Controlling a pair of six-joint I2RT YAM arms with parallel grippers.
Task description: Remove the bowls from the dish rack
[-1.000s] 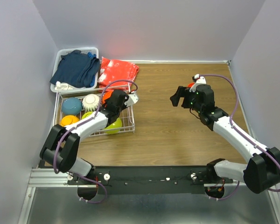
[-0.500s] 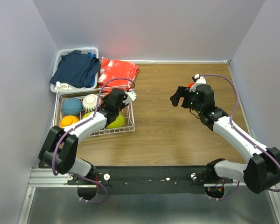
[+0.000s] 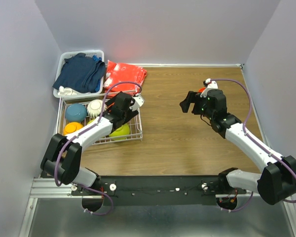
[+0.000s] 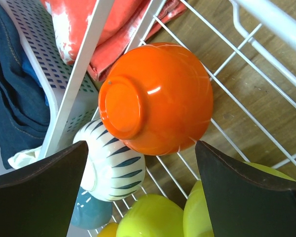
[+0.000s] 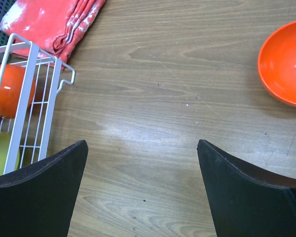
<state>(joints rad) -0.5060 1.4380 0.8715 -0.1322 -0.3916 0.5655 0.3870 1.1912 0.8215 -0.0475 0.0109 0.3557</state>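
**Desk:** What have you got on the left?

**Me:** I see the dish rack (image 3: pixel 139 129) at the table's (image 3: pixel 187 148) left edge, just in front of a white basket (image 3: pixel 64 60) of blue clothes, with a red cloth (image 3: pixel 126 74) beside it. The rack holds a blue bowl (image 3: pixel 75 111), a yellow-orange bowl (image 3: pixel 72 127), a white ribbed bowl (image 3: pixel 96 107) and a lime green bowl (image 3: pixel 121 131).

**Desk:** And your left gripper?

**Me:** My left gripper (image 4: pixel 141 143) is over the rack's far right corner, fingers spread wide and gripping nothing. A red-orange bowl (image 4: pixel 155 98) lies tipped between them, base towards my camera.

**Desk:** The right?

**Me:** My right gripper (image 5: pixel 141 143) hangs over bare wood, jaws wide and empty. A second red-orange bowl (image 5: pixel 286 64) sits upright on the table nearby.
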